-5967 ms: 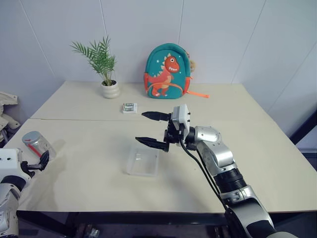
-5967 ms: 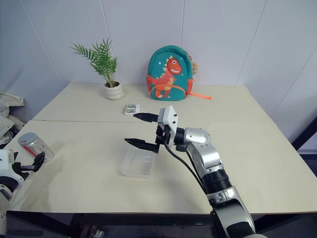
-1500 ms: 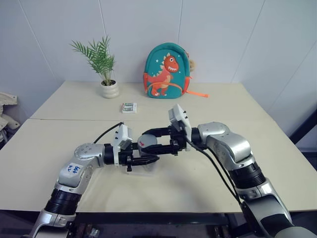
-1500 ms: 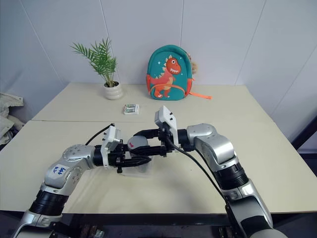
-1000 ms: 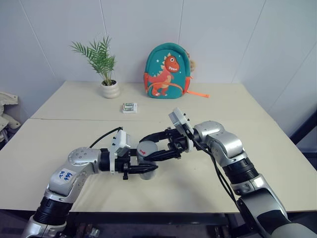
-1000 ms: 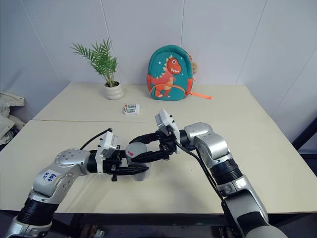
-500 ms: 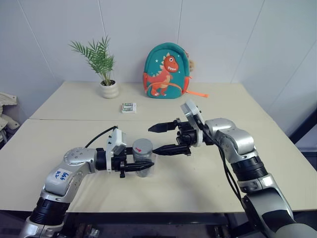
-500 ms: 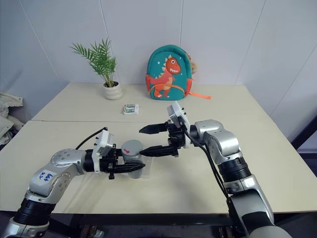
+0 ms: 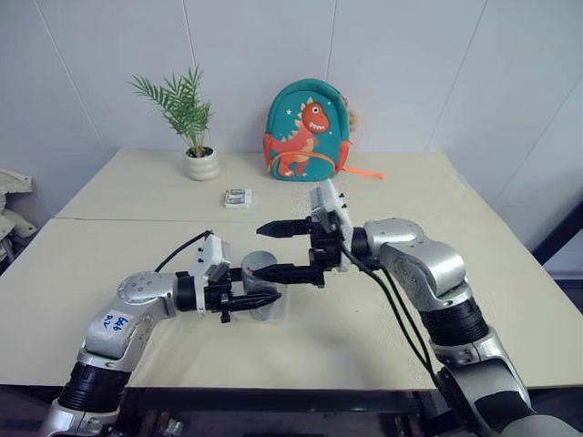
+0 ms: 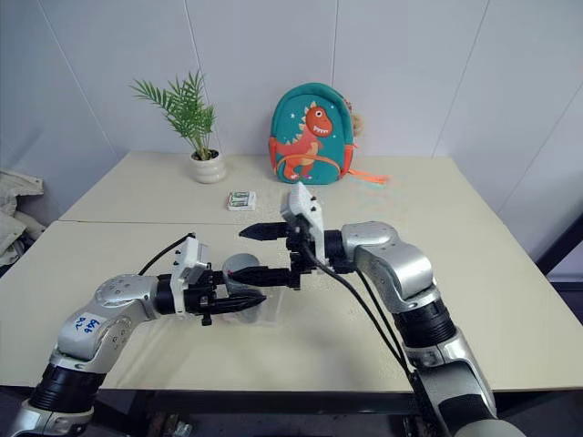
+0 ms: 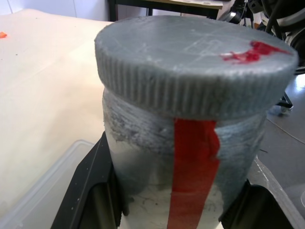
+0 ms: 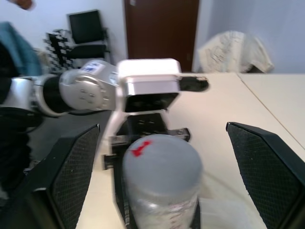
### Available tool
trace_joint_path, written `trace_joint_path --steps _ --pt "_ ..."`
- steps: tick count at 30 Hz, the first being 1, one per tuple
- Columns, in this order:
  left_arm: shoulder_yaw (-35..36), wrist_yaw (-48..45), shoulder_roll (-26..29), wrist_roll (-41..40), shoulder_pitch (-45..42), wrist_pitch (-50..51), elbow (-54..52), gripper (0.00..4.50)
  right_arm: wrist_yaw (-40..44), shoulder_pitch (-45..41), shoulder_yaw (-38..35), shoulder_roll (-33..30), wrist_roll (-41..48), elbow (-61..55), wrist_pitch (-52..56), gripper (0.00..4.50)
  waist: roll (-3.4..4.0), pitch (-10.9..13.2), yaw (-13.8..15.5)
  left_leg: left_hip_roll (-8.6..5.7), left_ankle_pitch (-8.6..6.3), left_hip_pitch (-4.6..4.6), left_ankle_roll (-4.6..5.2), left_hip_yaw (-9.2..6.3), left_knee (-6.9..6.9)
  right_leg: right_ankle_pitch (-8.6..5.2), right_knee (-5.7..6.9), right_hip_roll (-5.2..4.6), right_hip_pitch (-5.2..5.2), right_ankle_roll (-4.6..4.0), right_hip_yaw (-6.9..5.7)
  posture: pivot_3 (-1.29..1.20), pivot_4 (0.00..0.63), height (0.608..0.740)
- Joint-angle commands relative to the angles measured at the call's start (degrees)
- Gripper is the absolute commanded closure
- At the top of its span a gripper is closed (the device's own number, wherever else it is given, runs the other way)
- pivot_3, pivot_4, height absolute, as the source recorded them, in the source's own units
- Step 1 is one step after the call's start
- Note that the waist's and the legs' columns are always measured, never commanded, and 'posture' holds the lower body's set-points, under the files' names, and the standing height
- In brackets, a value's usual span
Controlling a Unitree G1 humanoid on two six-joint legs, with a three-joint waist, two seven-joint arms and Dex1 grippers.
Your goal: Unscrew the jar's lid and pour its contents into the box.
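Note:
The silvery-grey jar (image 11: 143, 162), with a red stripe down its side, stands upright in my left gripper (image 9: 260, 296), which is shut on its body just above the clear box (image 9: 282, 308). The ribbed grey lid (image 11: 190, 57) with its red mark sits on the jar. My right gripper (image 9: 271, 248) reaches in from the right and is open, one finger on either side of the lid (image 12: 162, 164) and both apart from it. The contents are hidden inside the jar.
At the back of the table stand a white plant pot (image 9: 202, 164) with a palm and a teal dinosaur backpack (image 9: 308, 132). A small white-and-green packet (image 9: 238, 197) lies in front of them. The table's front edge runs just below my arms.
Earlier my right gripper was closed on the lid. It opened and drew back to the right, then came back left, open, around the lid. The left gripper kept hold of the jar.

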Motion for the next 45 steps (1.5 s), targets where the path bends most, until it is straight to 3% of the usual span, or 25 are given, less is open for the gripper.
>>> trace_joint_path --steps 1,16,29,39,45 --pt "0.5 -0.03 -0.51 0.18 -1.58 -1.59 0.21 2.51 -3.02 -1.92 0.54 1.55 -1.46 -0.08 -0.13 0.02 0.0 0.0 0.0 0.0 0.0 0.0 0.0 0.0 0.0 0.0 0.0 0.0 0.0 0.0 0.0 0.0 0.15 0.74" --pt "0.68 -0.39 -1.32 0.91 -3.22 -2.84 1.77 2.51 -4.02 -1.52 1.15 2.73 -3.9 2.94 -2.16 0.02 0.0 0.0 -0.1 0.01 0.0 -0.01 0.0 0.0 -0.02 0.0 0.01 0.01 -0.02 0.0 -0.01 0.0 0.15 0.74" --pt "0.55 0.17 -1.91 0.76 -2.81 -3.06 1.72 2.51 -2.96 0.07 -4.05 -3.66 -4.12 9.91 -6.17 0.02 0.0 0.0 0.0 0.0 0.0 -0.02 0.0 0.0 -0.02 0.0 0.0 0.01 -0.01 0.01 -0.01 0.0 0.15 0.74" --pt "0.99 -0.04 -2.37 1.26 -2.68 -3.31 2.17 2.51 1.87 3.05 -8.03 -10.03 0.02 10.04 -3.92 0.02 0.0 0.0 -0.28 -0.01 0.0 -0.03 0.01 0.01 -0.02 0.01 -0.05 0.0 0.0 0.02 0.01 0.0 0.15 0.74" --pt "1.0 0.16 -2.59 1.34 -2.68 -3.15 1.99 2.51 4.52 3.77 -8.86 -9.55 5.85 4.11 1.44 0.02 0.03 0.02 -0.25 0.03 0.0 -0.01 0.01 0.04 -0.01 0.0 0.0 0.05 -0.02 0.01 0.03 0.0 0.15 0.74"
